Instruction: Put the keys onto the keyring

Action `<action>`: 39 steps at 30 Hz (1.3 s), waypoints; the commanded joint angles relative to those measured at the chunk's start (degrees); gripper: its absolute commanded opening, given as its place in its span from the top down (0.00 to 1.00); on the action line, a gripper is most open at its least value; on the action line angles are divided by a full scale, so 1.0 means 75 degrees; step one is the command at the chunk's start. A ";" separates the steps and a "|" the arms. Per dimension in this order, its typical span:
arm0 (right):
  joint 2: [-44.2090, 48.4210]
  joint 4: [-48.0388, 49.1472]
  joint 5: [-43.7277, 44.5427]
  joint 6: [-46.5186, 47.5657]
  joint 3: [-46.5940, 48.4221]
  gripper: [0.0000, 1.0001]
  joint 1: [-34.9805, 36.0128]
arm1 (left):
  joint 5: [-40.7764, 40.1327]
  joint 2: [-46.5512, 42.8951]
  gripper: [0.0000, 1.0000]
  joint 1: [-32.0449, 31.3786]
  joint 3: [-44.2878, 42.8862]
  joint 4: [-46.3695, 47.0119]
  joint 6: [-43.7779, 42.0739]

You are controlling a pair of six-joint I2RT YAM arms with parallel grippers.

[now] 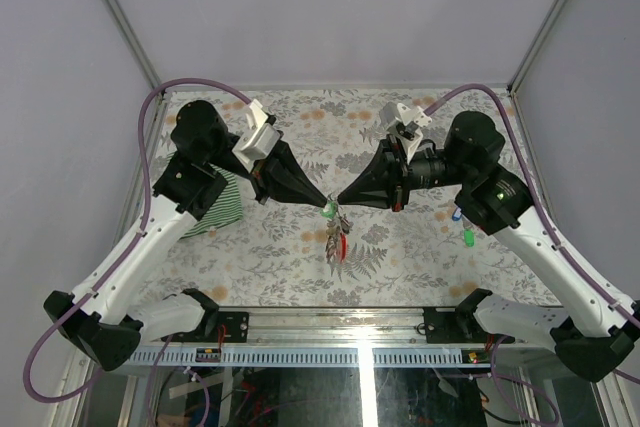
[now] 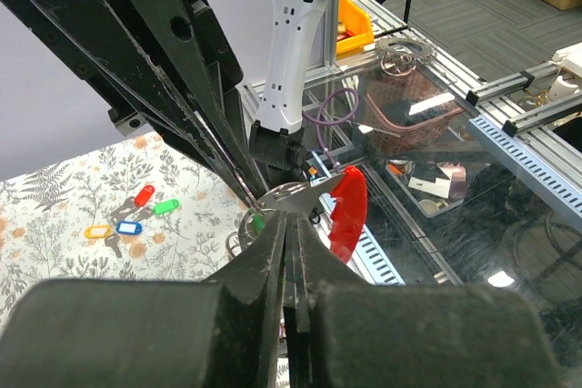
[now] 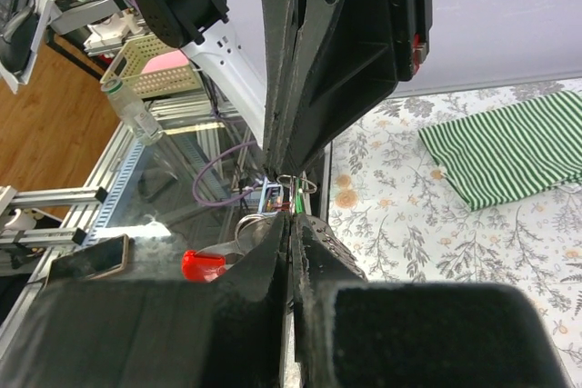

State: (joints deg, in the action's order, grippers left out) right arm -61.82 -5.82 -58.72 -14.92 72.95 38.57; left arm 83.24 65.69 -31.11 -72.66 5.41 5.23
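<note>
My two grippers meet tip to tip above the middle of the table. The left gripper (image 1: pixel 325 203) (image 2: pixel 293 217) is shut on a green-headed key, and the red oval loop (image 2: pixel 348 211) (image 1: pixel 343 244) hangs off the keyring. Against the key the right gripper (image 1: pixel 343 201) (image 3: pixel 293 216) is shut on the keyring, with small wire rings (image 3: pixel 300 183) beside it. Several loose keys (image 2: pixel 136 215) (image 1: pixel 462 227) with red, green, yellow and blue heads lie on the floral tabletop at the right.
A green striped cloth (image 1: pixel 225 202) (image 3: pixel 509 152) lies on the left side of the table, partly under the left arm. The table's front rail (image 1: pixel 350 322) runs well in front of the hanging keyring. Grey walls close in the back and sides.
</note>
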 commanded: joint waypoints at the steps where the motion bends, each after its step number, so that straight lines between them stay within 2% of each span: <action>1: 0.0351 0.0187 0.0307 0.0264 0.0422 1.00 -0.0033 | 0.0082 0.0062 1.00 -0.0041 -0.0320 -0.0265 -0.0218; 6: 0.0498 -0.0364 0.0838 0.0672 0.0522 1.00 -0.0033 | -0.0220 0.0009 1.00 -0.0035 -0.0372 -0.0730 -0.0673; 14: 0.1170 -0.1784 0.3604 0.1799 0.0453 1.00 -0.0034 | -0.0811 -0.0140 1.00 -0.0035 0.0022 -0.1591 -0.1182; 20: 0.1629 -0.2142 0.4872 0.2048 0.0260 1.00 -0.0033 | -0.1475 -0.0214 1.00 -0.0035 0.0625 -0.2072 -0.1326; 30: 0.1982 -0.2386 0.5562 0.2185 0.0166 1.00 -0.0033 | -0.2753 0.0353 1.00 -0.0088 0.1992 -0.2749 -0.1687; 39: 0.2120 -0.2445 0.5712 0.2214 0.0041 1.00 -0.0033 | -0.3795 0.2054 1.00 -0.0705 0.2498 -0.2543 -0.1698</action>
State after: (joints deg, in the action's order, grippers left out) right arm -47.13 -27.03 -17.52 1.04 73.19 38.54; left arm 58.98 76.73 -34.04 -54.76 -14.37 -6.76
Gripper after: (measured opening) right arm 0.010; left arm 0.008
